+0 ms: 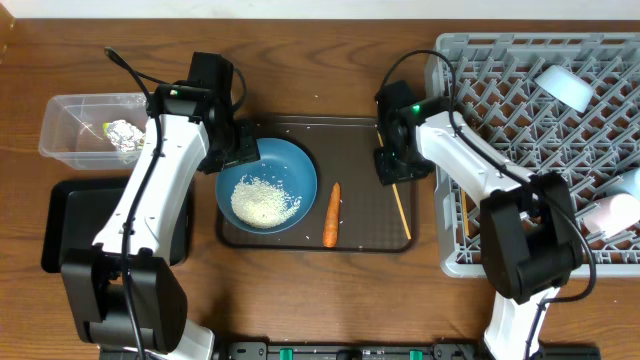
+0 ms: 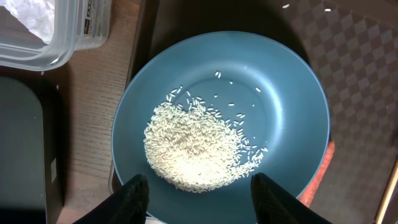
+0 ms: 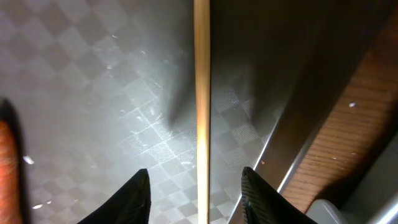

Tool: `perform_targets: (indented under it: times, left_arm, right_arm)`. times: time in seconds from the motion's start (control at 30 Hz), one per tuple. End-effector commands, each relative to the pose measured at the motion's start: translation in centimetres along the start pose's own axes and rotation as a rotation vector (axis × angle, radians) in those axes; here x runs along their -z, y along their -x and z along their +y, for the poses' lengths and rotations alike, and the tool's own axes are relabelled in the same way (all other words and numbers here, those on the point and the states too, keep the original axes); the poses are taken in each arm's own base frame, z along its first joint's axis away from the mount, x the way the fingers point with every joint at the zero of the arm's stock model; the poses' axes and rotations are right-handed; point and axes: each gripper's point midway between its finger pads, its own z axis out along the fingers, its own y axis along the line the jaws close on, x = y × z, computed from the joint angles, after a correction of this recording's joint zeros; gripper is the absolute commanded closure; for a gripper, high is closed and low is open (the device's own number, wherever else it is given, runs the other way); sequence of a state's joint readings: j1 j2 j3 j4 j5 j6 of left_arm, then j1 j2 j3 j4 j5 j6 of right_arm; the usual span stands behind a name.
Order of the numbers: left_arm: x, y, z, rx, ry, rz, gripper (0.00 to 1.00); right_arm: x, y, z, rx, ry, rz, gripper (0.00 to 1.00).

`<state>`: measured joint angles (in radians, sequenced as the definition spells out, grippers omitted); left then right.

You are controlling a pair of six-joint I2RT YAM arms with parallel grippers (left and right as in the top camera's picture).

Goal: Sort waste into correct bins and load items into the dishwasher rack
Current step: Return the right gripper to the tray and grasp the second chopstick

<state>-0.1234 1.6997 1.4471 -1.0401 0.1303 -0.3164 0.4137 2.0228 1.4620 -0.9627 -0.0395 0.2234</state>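
Now, left claw (image 2: 198, 182): apart, above dark-blue bowl (image 2: 283, 93) of rice (image 2: 193, 149).
Right claw (image 3: 194, 174): apart, straddling chopstick (image 3: 201, 74) on brown tray (image 3: 93, 93).
Carrot (image 1: 332, 214): on tray, between bowl and chopstick.
Foil ball (image 1: 125, 136): inside clear tub (image 1: 58, 128).

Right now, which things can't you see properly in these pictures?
- Black tray: overhead, the left arm covers much of it.
- Chopstick: right wrist view, both ends run off the picture; overhead, the right arm hides its middle. One or a pair, I cannot tell.
- Carrot: right wrist view, blurred and cut by the left edge.
- Foil ball: left wrist view, cut by the top edge.
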Motion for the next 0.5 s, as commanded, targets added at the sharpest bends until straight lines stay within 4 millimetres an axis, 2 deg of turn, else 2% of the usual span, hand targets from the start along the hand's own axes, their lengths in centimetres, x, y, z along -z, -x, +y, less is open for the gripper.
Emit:
perform_targets:
  times: [0.0, 0.17, 0.27, 0.33, 0.43, 0.47]
  left_arm:
    - [0.9, 0.3, 0.1, -0.010, 0.001, -0.030, 0.46]
    - [0.9, 0.3, 0.0, -0.010, 0.001, -0.030, 0.46]
    - [0.9, 0.3, 0.0, -0.010, 0.001, -0.029, 0.46]
    - [0.9, 0.3, 0.0, -0.010, 0.001, -0.030, 0.46]
    - [0.9, 0.3, 0.0, -0.010, 0.001, -0.030, 0.46]
    - [0.9, 0.3, 0.0, -0.010, 0.001, -0.030, 0.46]
  right_arm:
    - [-1.8, -1.0, 0.0, 0.001, -0.024, 0.049, 0.61]
    - [-3.0, -2.0, 0.4, 0.018, -0.030, 0.068, 0.66]
    - [-3.6, -2.5, 0.4, 0.021, -0.031, 0.075, 0.73]
    - [-3.9, -2.8, 0.3, 0.022, -0.032, 0.079, 0.79]
    - [-4.1, -3.1, 0.2, 0.021, -0.034, 0.088, 0.99]
    - [-4.1, -3.1, 0.2, 0.018, -0.034, 0.088, 0.99]
